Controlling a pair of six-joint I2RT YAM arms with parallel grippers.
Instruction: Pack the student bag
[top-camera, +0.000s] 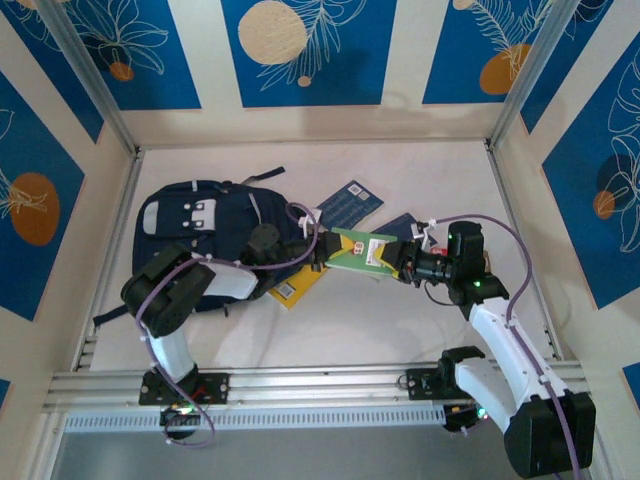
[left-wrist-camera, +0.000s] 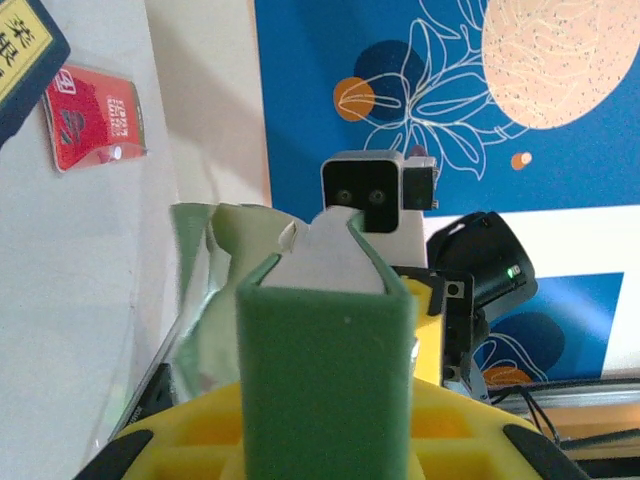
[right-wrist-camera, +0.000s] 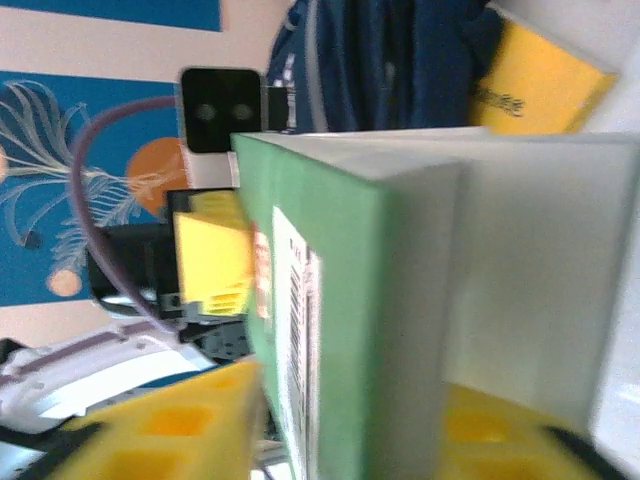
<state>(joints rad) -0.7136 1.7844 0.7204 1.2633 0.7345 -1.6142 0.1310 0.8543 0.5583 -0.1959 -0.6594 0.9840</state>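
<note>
Top external: book (top-camera: 352, 252) edges in jaws

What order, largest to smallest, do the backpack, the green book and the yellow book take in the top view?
1. Backpack, by far the largest.
2. Green book.
3. Yellow book, judged on its visible part alone. Much of it is covered, so this place is unsure.

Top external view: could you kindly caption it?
Left gripper and right gripper flank a green book beside the navy backpack.
</note>
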